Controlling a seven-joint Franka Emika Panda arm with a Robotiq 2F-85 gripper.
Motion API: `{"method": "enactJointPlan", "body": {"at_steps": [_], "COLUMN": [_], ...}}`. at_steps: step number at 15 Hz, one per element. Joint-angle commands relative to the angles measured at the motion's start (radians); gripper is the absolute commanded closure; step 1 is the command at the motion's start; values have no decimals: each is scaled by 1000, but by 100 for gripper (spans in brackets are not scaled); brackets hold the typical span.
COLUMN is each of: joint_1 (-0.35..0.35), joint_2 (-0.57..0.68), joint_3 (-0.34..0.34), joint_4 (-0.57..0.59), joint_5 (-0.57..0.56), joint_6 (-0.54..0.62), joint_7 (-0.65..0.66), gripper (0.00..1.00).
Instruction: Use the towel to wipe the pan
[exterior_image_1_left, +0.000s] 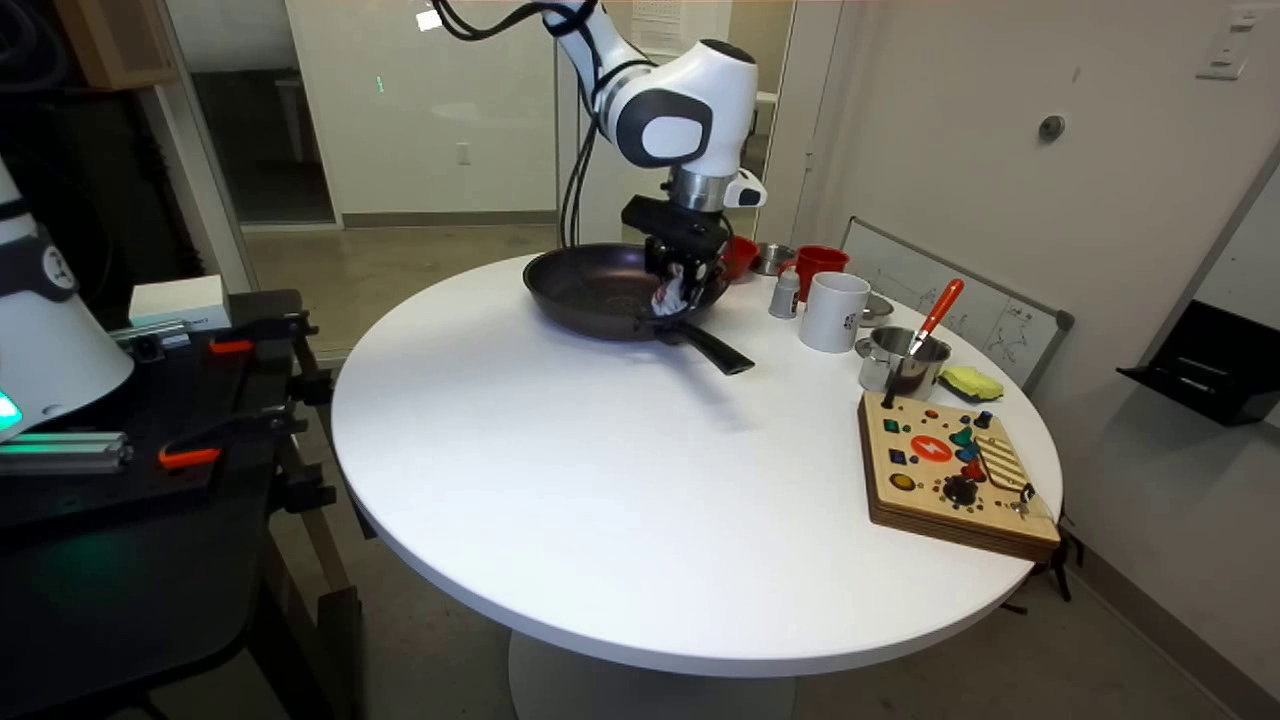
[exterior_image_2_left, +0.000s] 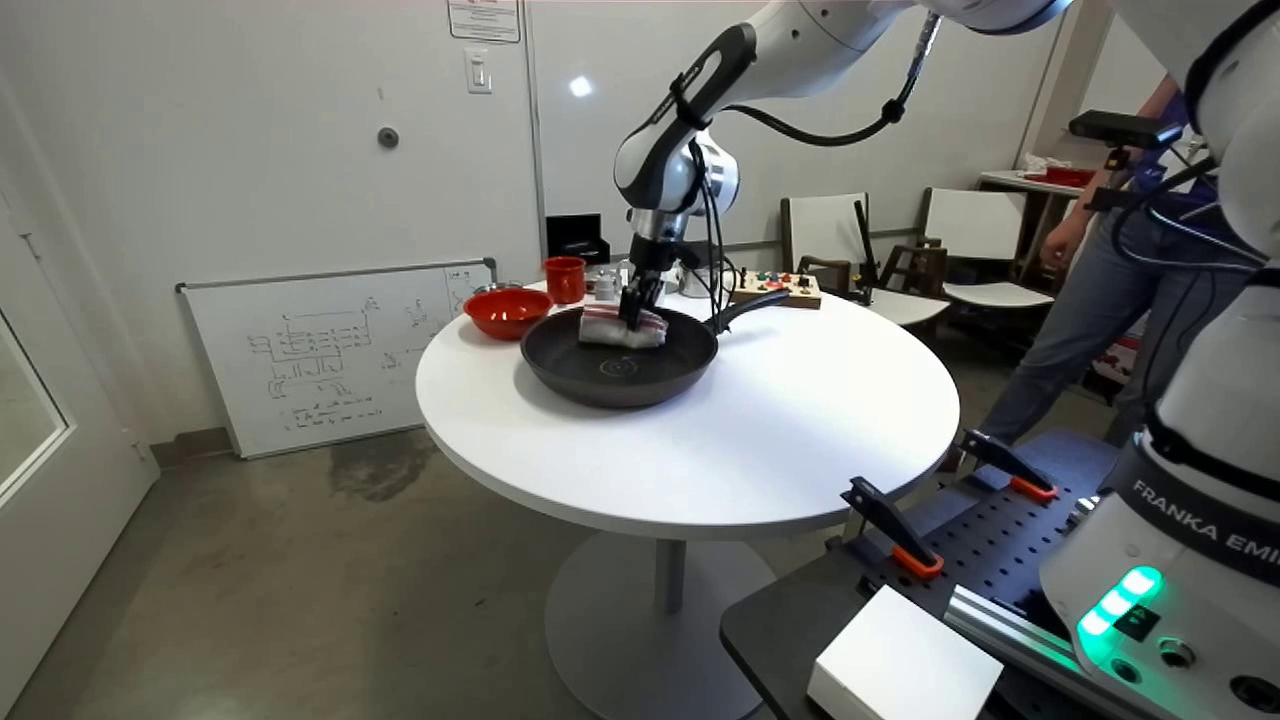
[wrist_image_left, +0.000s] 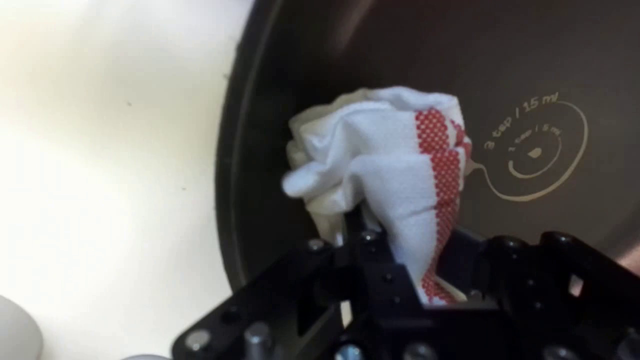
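The dark round pan (exterior_image_1_left: 585, 300) lies on the white table, with its black handle (exterior_image_1_left: 712, 350) sticking out over the tabletop. The pan also shows in an exterior view (exterior_image_2_left: 600, 385) and in the wrist view (wrist_image_left: 500, 60), where its printed measuring rings are visible. The towel (wrist_image_left: 390, 145), white with a red stripe, is bunched inside the pan; it also shows in both exterior views (exterior_image_1_left: 668, 297) (exterior_image_2_left: 622, 330). My gripper (wrist_image_left: 405, 240) points down into the pan and is shut on the towel. The towel's underside is hidden, so firm contact with the pan cannot be judged.
A red bowl (exterior_image_2_left: 508, 312) stands close beside the pan. A red mug (exterior_image_1_left: 822, 262), white mug (exterior_image_1_left: 835, 312), small grey bottle (exterior_image_1_left: 785, 295), metal pot (exterior_image_1_left: 885, 368), yellow sponge (exterior_image_1_left: 970, 383) and wooden button board (exterior_image_1_left: 930, 490) stand along the table (exterior_image_1_left: 600, 480).
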Motion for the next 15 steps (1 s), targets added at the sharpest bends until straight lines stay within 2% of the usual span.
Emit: {"method": "enactJointPlan", "body": {"at_steps": [1,8,15], "joint_1": [21,8,2], "joint_2": [8,-34,-167], "joint_3": [-60,-87,-117], "joint_4": [26,-34,-208], "joint_5": [-41,-55,-61], "joint_6": [-50,-47,27], "joint_7": [40,49,75], "gripper": [94,94,95]}}
